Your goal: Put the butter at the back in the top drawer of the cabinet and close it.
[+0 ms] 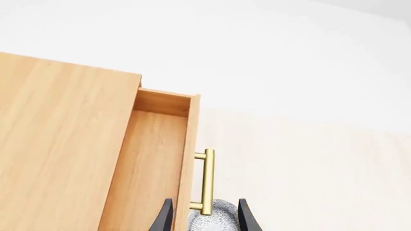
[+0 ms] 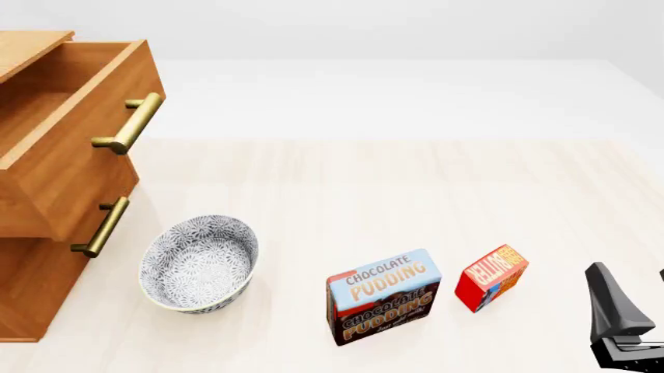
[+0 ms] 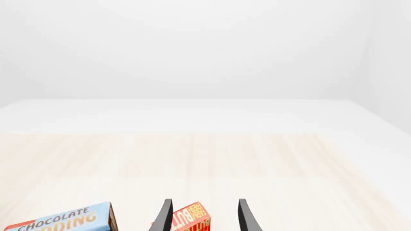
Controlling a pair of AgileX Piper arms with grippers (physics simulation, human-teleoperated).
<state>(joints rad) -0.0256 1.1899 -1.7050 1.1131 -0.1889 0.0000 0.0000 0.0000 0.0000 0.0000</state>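
Butter (image 2: 492, 277) stands on the desk (image 2: 415, 186) just ahead and to the left of my right claw (image 2: 633, 307); in the right wrist view it sits between that claw's spread fingers (image 3: 165, 216), untouched, so the claw is released and grasps nothing. A pudding box (image 2: 383, 296) stands just left of the butter. Through the left wrist view I see my left claw (image 1: 202, 216) with its fingers also spread and empty, hanging above the top drawer (image 1: 160, 159), which is pulled out of the cabinet (image 2: 31, 233); the brass handle (image 1: 205, 180) lies between the fingertips, with a patterned bowl (image 2: 199, 263) on the desk beneath it.
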